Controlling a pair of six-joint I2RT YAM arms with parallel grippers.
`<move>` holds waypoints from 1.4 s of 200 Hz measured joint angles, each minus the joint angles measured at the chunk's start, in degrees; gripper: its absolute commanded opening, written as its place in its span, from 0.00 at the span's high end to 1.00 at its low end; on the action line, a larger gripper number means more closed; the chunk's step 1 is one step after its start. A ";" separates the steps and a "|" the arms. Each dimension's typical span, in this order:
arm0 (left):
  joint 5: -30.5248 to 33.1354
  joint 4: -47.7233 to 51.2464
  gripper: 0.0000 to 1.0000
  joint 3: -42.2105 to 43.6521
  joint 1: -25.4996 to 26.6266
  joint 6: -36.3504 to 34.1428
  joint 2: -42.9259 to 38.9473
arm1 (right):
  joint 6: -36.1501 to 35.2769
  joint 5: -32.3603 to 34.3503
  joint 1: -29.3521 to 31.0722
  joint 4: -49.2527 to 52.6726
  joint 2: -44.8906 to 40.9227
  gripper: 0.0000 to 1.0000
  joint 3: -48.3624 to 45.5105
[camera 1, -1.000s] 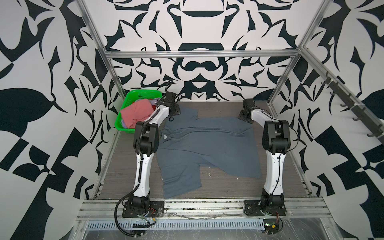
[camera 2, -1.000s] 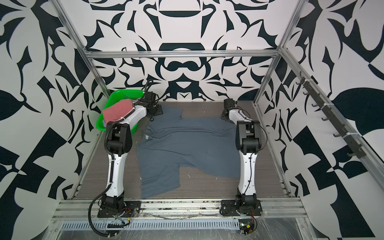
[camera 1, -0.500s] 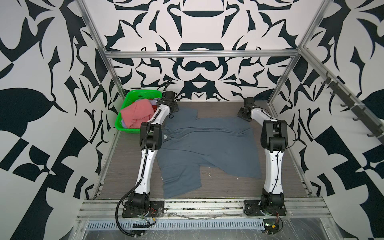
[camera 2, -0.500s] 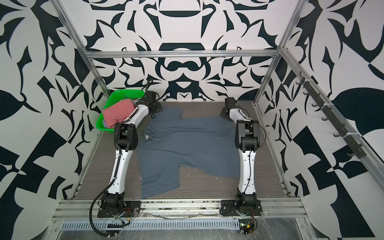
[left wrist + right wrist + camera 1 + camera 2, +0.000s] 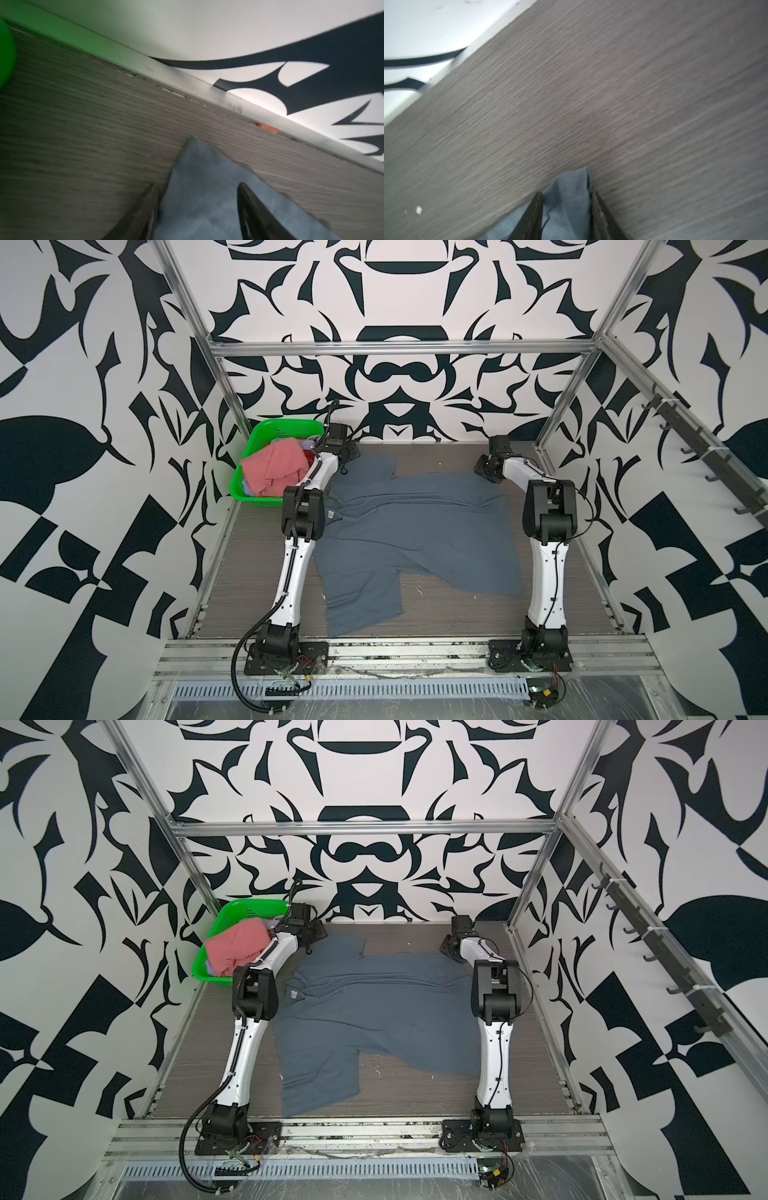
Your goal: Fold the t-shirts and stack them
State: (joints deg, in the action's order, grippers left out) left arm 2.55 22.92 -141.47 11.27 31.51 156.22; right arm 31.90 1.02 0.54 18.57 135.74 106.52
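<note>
At 10 o'clock the green basket (image 5: 286, 425) held a salmon t-shirt (image 5: 276, 466). Over the blue-grey t-shirt (image 5: 415, 526), left gripper (image 5: 197, 185) stood released; right gripper (image 5: 566, 192): open.

A green perforated plastic basket (image 5: 286, 433) (image 5: 253, 909) stands on a grey wood-grain tabletop (image 5: 436, 458), in both top views. Right behind the basket rises a white wall with bold black leaf shapes (image 5: 399, 377), edged by aluminium frame bars (image 5: 399, 349). Well apart from the basket, on the opposite side wall, runs a rail of dark hooks (image 5: 706, 456). A slotted metal strip (image 5: 374, 689) lies along the table edge farthest from the basket.
</note>
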 measured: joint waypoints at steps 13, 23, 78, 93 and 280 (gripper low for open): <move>-0.61 0.04 0.62 0.02 0.00 0.74 0.00 | 0.35 -0.72 0.00 -0.07 0.11 0.92 -0.04; -1.03 0.02 0.71 0.24 0.00 1.33 -0.02 | 0.59 -0.94 0.00 -0.17 0.20 0.97 -0.07; -1.97 -3.10 1.00 4.85 0.00 1.70 -1.46 | 1.05 -1.79 0.00 -2.23 -0.59 1.00 -1.75; -1.97 -3.45 1.00 7.32 0.00 1.40 -3.10 | 0.76 -1.86 0.02 -2.69 -2.03 1.00 -3.67; -2.14 -13.90 1.00 48.89 0.00 -9.49 -46.47 | -10.38 0.68 0.48 -6.80 -31.58 1.00 -22.51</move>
State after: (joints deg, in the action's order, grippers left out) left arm 0.40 9.02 -92.58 11.27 22.02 109.75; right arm 21.52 1.69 1.02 11.77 104.16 84.01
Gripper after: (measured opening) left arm 0.050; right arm 0.065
